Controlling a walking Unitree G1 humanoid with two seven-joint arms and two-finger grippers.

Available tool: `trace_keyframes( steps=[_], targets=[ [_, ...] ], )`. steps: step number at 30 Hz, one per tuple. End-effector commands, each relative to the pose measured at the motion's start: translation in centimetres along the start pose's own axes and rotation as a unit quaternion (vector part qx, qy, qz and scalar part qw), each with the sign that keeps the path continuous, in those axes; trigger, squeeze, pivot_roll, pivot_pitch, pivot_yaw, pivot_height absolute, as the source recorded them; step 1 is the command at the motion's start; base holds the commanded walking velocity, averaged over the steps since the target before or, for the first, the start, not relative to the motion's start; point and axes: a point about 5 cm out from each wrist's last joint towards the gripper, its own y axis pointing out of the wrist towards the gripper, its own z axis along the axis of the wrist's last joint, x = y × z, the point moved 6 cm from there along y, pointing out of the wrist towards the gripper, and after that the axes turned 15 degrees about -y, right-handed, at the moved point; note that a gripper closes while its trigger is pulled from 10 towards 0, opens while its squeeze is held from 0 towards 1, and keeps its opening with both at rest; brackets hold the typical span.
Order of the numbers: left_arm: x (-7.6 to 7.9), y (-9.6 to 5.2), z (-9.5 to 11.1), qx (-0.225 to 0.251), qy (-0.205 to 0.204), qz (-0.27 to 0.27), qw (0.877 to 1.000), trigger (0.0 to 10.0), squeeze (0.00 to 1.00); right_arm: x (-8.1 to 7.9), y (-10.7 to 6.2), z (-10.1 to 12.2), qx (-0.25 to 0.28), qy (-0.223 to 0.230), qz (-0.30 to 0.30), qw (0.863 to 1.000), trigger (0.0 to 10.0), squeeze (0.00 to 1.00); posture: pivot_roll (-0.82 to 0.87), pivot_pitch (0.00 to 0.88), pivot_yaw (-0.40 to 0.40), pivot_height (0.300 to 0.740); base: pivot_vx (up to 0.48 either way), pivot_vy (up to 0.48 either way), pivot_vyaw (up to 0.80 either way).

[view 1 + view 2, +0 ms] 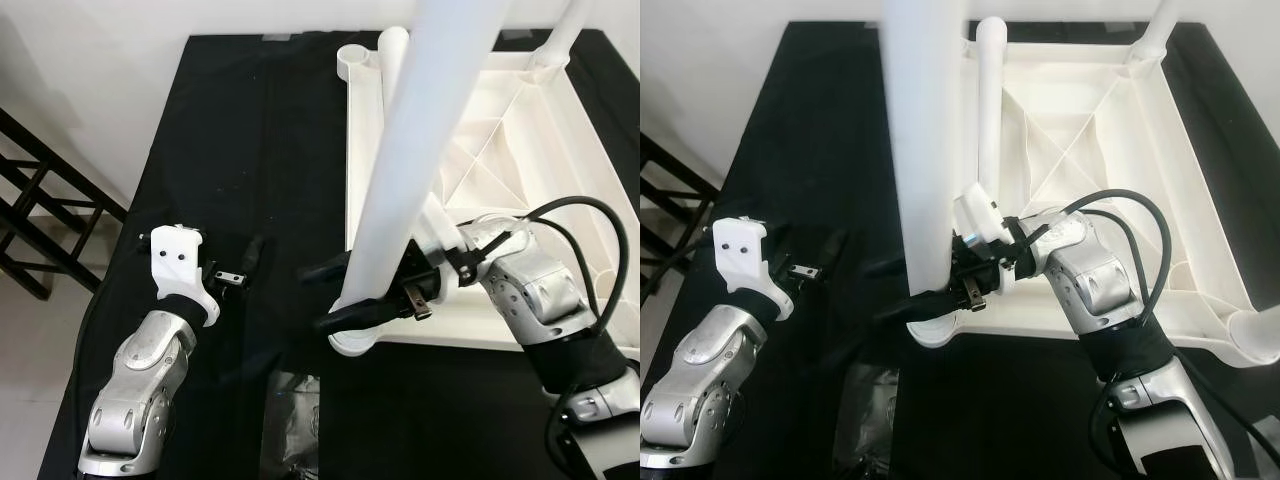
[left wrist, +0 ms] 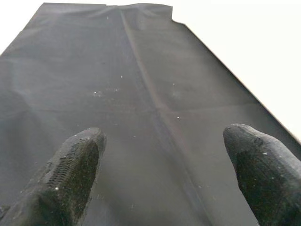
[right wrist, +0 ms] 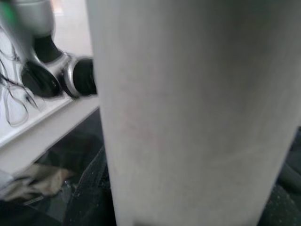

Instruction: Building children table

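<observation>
On the black cloth (image 1: pixel 260 140), the right claw (image 1: pixel 335 295) grips a white table leg (image 1: pixel 400 180); the left claw (image 2: pixel 164 174) hovers spread apart.

Nothing could be read anywhere. The white table leg (image 1: pixel 415 150) was plain, with no print or sticker on its face. The upturned white tabletop (image 1: pixel 520 150) showed only moulded ribs, no brand mark or number that I could make out. The black cloth (image 2: pixel 141 94) was unmarked apart from specks of dust. The white bracket (image 1: pixel 178 255) on the left wrist carried two small dark holes but no lettering. The clear plastic bag (image 1: pixel 290 420) at about six o'clock was too crumpled and dim to tell whether it bore any print.
</observation>
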Motion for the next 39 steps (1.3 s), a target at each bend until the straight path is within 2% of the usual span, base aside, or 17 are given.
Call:
trace_keyframes(
  steps=[1,2,5,12,16,18,19,21,24,28,32,39],
  targets=[
    [-0.4,-0.4,-0.5,-0.012,0.006,0.006,1.0,10.0,0.0,-3.5,0.0,-6.2,-0.105,0.098,0.035,0.989,10.0,0.0,0.07,0.313,0.021,0.74,0.0,0.0,0.0],
    [-0.4,-0.4,-0.5,-0.012,0.006,0.006,1.0,10.0,0.0,-3.1,-0.1,-6.7,-0.13,0.078,0.033,0.988,10.0,0.0,0.07,0.314,0.017,0.74,0.0,0.0,0.0],
    [-0.4,-0.4,-0.5,-0.012,0.005,0.007,1.0,10.0,0.0,-2.4,-0.1,-7.0,-0.147,0.06,0.027,0.987,10.0,0.0,0.07,0.315,0.015,0.74,0.0,0.0,0.0],
    [-0.4,-0.4,-0.6,-0.012,0.005,0.008,1.0,10.0,0.0,-2.3,-0.2,-6.8,-0.132,0.072,0.017,0.988,10.0,0.0,0.07,0.316,0.015,0.74,0.0,0.0,0.0],
    [-0.5,-0.4,-0.6,-0.012,0.006,0.009,1.0,10.0,0.0,-1.8,-0.2,-6.6,-0.108,0.09,-0.018,0.99,10.0,0.0,0.07,0.316,0.018,0.74,0.0,0.0,0.0],
    [-0.5,-0.4,-0.6,-0.013,0.006,0.007,1.0,10.0,0.0,-0.7,-0.3,-6.0,-0.068,0.116,-0.073,0.988,10.0,0.0,0.07,0.316,0.022,0.74,0.0,0.0,0.0],
    [-0.5,-0.4,-0.6,-0.013,0.006,0.007,1.0,10.0,0.0,-0.7,-0.3,-6.0,-0.068,0.116,-0.073,0.988,10.0,0.0,0.07,0.316,0.022,0.74,0.0,0.0,0.0],
    [-0.4,-0.3,-0.6,-0.013,0.006,0.006,1.0,10.0,0.0,-0.1,-0.6,-5.2,-0.027,0.137,-0.104,0.985,10.0,0.0,0.07,0.315,0.024,0.74,0.0,0.0,0.0],
    [-0.4,-0.3,-0.5,-0.013,0.006,0.004,1.0,10.0,0.0,0.0,-0.8,-4.7,0.0,0.149,-0.115,0.982,10.0,0.0,0.07,0.314,0.027,0.74,0.0,0.0,0.0],
    [-0.4,-0.2,-0.5,-0.013,0.007,0.004,1.0,10.0,0.0,0.0,-0.9,-4.5,0.008,0.152,-0.117,0.981,10.0,0.0,0.07,0.314,0.027,0.74,0.0,0.0,0.0],
    [-0.4,-0.2,-0.5,-0.013,0.007,0.004,1.0,10.0,0.0,0.8,-1.5,-3.7,0.061,0.162,-0.149,0.974,10.0,0.0,0.07,0.314,0.023,0.74,0.0,0.0,0.0],
    [-0.4,-0.2,-0.5,-0.012,0.006,0.005,1.0,10.0,0.0,1.1,-1.3,-3.7,0.083,0.17,-0.178,0.966,10.0,0.0,0.07,0.314,0.023,0.74,0.0,0.0,0.0]
  ],
)
